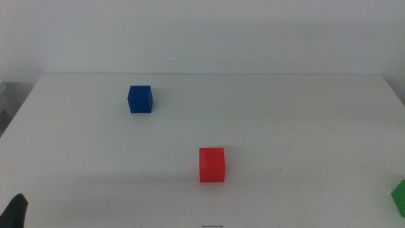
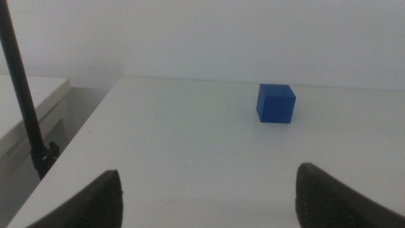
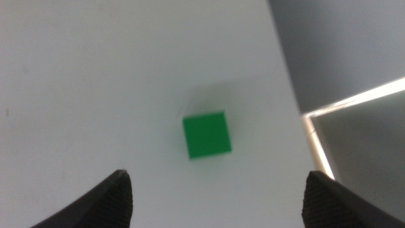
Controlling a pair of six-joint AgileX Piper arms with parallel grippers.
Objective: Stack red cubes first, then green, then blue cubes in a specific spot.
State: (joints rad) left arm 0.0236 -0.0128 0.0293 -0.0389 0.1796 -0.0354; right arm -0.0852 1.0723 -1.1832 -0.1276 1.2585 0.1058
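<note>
Three cubes on table point(image 1: 285, 107), well apart: first cube point(image 1: 140, 99) far left, second point(image 1: 212, 164) centre near, third point(image 1: 399, 196) right edge.

White table point(image 1: 304, 120), black pole point(image 2: 22, 95) beside it

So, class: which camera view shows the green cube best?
The right wrist view: the whole green cube lies on the white table beyond the right gripper, whose jaws are open. The middle view catches only a sliver of it at the picture's right edge. The left wrist view does not show it.
</note>
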